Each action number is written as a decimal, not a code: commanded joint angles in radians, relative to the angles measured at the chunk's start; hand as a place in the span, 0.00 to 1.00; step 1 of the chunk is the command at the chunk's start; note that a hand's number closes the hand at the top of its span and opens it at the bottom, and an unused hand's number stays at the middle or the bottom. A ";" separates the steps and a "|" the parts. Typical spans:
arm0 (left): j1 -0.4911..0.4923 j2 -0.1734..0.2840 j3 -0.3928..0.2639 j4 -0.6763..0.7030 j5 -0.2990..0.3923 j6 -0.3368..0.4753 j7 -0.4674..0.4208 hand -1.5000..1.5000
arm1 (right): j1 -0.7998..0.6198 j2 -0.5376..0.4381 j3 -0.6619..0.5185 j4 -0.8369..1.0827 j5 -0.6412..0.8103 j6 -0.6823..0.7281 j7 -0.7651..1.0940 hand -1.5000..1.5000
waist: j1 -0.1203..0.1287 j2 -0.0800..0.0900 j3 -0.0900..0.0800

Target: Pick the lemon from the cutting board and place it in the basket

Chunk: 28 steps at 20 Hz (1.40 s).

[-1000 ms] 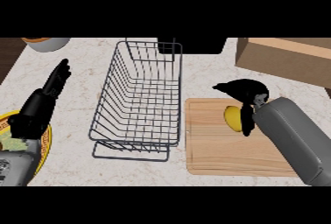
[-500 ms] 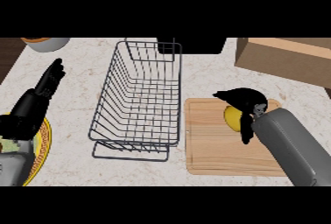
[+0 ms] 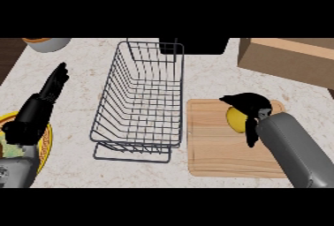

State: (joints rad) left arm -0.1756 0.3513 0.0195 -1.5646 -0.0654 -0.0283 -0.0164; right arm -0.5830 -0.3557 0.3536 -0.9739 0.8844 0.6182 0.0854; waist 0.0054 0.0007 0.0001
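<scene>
Currently, in the head view, the right hand is held open at the lemon near the cutting board's far edge; the basket is lying leftward. The left hand is resting, fingers straight.

Bright, even light with faint shadows, no glare, no blur.

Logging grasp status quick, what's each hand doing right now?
Left hand: open, fingers straight, holding nothing, left of the dark wire basket.
Right hand: open beside the yellow lemon on the wooden cutting board.
</scene>
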 commanded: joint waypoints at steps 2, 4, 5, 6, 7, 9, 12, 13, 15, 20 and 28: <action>0.047 -0.019 0.024 -0.025 -0.020 -0.013 -0.028 0.50 | -0.025 0.051 -0.024 0.091 0.064 -0.017 -0.011 0.00 | 0.003 0.000 0.000; 0.007 -0.051 0.006 -0.009 -0.035 -0.006 0.013 0.50 | 0.004 0.035 -0.063 0.043 0.045 0.002 -0.026 1.00 | -0.002 -0.001 0.000; 0.010 -0.036 0.014 -0.042 -0.035 -0.015 0.035 0.50 | -0.006 0.047 -0.071 0.093 0.048 -0.021 -0.052 1.00 | 0.001 0.000 0.000; -0.011 -0.041 0.023 -0.005 -0.032 -0.012 0.012 0.50 | -0.070 0.060 -0.110 0.122 0.026 0.004 -0.033 1.00 | 0.002 0.001 0.000; 0.027 -0.050 0.014 0.029 -0.051 -0.016 -0.058 0.50 | 0.018 0.066 -0.084 0.083 0.045 -0.050 -0.046 1.00 | -0.002 0.000 0.000; 0.028 -0.004 0.061 -0.025 -0.004 -0.073 -0.008 0.50 | -0.040 0.096 -0.057 0.124 0.094 -0.064 -0.057 1.00 | 0.003 0.000 0.000; -0.028 -0.049 0.032 -0.009 -0.048 -0.022 0.036 0.50 | -0.008 0.047 -0.026 0.188 0.146 -0.160 -0.188 1.00 | 0.004 0.002 0.000; -0.030 -0.056 0.025 0.020 -0.054 -0.026 0.011 0.50 | -0.031 0.104 -0.030 0.230 0.152 -0.186 -0.159 1.00 | 0.006 0.003 0.000; -0.020 -0.067 0.024 -0.011 -0.062 -0.018 0.025 0.50 | -0.092 0.079 -0.055 0.234 0.154 -0.148 -0.184 1.00 | 0.007 0.001 0.000; -0.027 -0.031 0.065 0.003 -0.025 -0.052 0.022 0.50 | 0.042 -0.016 -0.165 0.171 0.166 -0.389 -0.065 1.00 | -0.008 -0.001 0.001; -0.041 -0.049 0.059 -0.001 -0.044 -0.048 0.041 0.50 | 0.092 -0.075 -0.265 0.079 0.166 -0.593 -0.053 1.00 | -0.010 -0.003 0.000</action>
State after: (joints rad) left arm -0.1984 0.2969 0.0677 -1.5490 -0.1176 -0.0685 -0.0132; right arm -0.5179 -0.3912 0.1359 -0.8507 1.0499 0.1076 0.0209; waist -0.0010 -0.0027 -0.0007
